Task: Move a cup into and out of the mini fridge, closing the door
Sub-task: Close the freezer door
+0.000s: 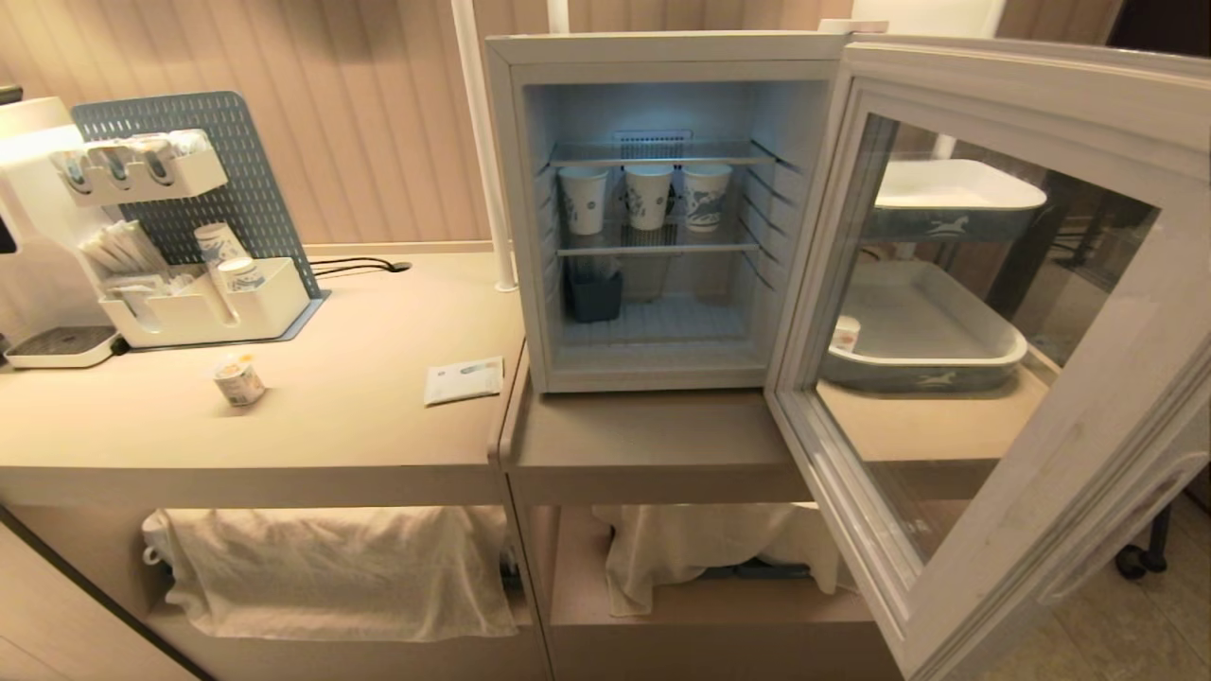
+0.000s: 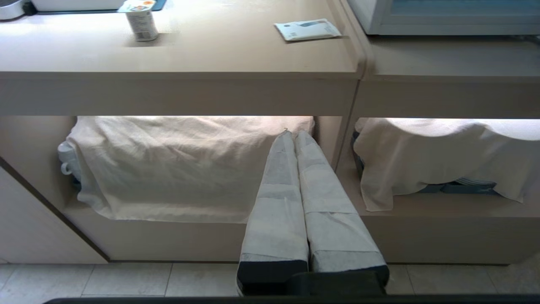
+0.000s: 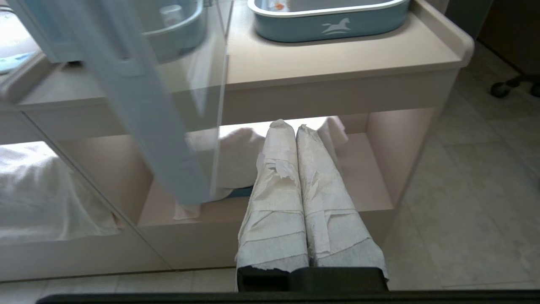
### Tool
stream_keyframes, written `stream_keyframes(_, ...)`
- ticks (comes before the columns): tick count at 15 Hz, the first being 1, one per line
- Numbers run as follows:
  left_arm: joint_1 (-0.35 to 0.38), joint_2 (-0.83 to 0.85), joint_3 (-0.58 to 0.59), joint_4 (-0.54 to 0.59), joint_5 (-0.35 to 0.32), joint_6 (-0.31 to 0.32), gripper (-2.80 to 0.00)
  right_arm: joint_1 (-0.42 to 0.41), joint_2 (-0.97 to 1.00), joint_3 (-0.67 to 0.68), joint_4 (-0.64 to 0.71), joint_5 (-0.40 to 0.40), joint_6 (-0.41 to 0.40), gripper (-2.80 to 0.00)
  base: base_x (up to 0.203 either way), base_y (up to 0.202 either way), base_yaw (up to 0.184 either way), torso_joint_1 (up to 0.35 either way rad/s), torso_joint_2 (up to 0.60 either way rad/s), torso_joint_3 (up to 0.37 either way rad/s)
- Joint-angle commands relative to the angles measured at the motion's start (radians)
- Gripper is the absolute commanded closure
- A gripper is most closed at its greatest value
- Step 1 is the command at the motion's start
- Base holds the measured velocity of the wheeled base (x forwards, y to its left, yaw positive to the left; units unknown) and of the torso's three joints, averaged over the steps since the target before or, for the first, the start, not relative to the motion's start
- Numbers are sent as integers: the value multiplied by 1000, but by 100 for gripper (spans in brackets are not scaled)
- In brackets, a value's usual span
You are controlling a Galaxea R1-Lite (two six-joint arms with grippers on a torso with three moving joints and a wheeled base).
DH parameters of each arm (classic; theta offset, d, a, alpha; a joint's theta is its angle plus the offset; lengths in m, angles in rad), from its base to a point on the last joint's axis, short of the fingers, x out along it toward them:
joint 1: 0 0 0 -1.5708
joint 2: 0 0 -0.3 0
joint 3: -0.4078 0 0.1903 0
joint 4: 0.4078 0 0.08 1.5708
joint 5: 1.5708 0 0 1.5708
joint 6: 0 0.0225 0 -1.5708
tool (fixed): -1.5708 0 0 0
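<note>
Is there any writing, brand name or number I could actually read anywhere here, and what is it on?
No text here reads clearly.
Sachet on the counter: printed, too small to read.
The cup: fruit print and small print, too blurred to read.
Paper cups in the mini fridge: blue patterns only.
Tray: a white horse emblem, no words.
The door: no lettering visible from this side.

The mini fridge stands on the counter with its door swung wide open. Three paper cups sit on its middle shelf. The cup stands near the counter's left front edge, a packet beside the fridge.
</note>
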Motion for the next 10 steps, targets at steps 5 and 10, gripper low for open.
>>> stream_keyframes(5,2,0,2,0,0,-3,0,1,15,0,0,-1,0,0,0,-193,1,1,3,3)
stream_keyframes(10,2,0,2,0,0,-2,0,9,195,-192,52,68,106,0,0,-115,0,1,1,1)
